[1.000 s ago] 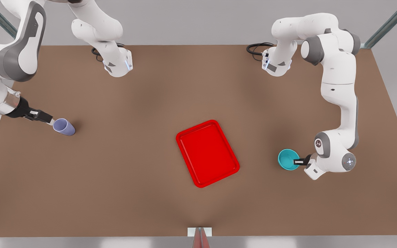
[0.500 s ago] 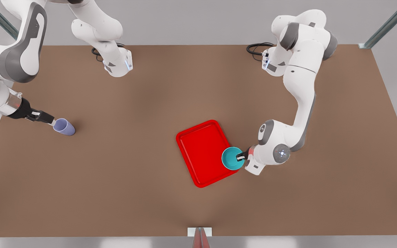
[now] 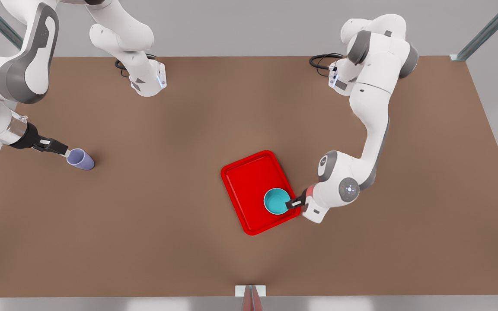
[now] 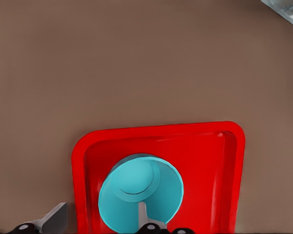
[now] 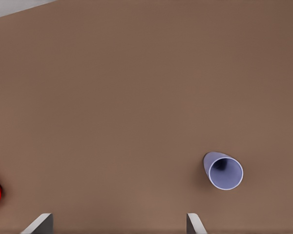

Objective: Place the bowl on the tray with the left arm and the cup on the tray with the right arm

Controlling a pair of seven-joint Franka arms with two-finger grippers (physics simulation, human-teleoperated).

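The left gripper (image 3: 292, 203) is open around the rim of the bowl (image 3: 276, 201), 1 finger (image 4: 142, 214) reaching down inside the teal wall and the other outside it, seen in the left wrist view. The bowl sits on the tray (image 3: 249, 181), toward the tray corner nearest that arm. In the left wrist view the bowl (image 4: 140, 192) lies inside the raised rim of the tray (image 4: 210, 161), open side up.

The right gripper (image 3: 62, 151) waits at the front view's left, just beside the cup (image 3: 80, 159) on the brown table (image 3: 167, 242). Its 2 fingers stand apart, and in the right wrist view the fingertips (image 5: 194, 225) are spread wide with the cup (image 5: 223, 171) lying outside them, untouched. The cup is well apart from the tray.
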